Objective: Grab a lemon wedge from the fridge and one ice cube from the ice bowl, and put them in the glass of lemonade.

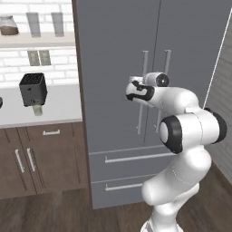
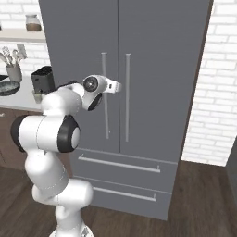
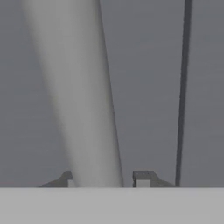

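The tall grey fridge (image 1: 113, 50) (image 2: 157, 51) stands with both doors closed. My gripper (image 1: 132, 82) (image 2: 118, 86) (image 3: 106, 179) is open around one of its long vertical bar handles (image 3: 83, 100), which runs up between my fingertips (image 3: 142, 178). The door seam (image 3: 183, 87) lies just right of that bar in the hand view. On the counter to the left, the small glass of lemonade (image 1: 37, 110) (image 2: 37, 97) stands in front of the black toaster (image 1: 32, 88) (image 2: 42, 78). The ice bowl (image 2: 6, 88) sits at the far left edge. The lemon wedge and the ice cube are hidden.
Two fridge drawers (image 1: 122, 158) (image 2: 120, 164) lie below the doors. Dark brown cabinets (image 1: 41, 158) carry the white counter (image 1: 59, 106). A grey utensil cup (image 2: 14, 71) stands by the bowl. Two tall glasses (image 1: 32, 23) and a jar (image 1: 8, 25) are on the shelf. A brick wall (image 2: 217, 92) flanks the fridge's right.
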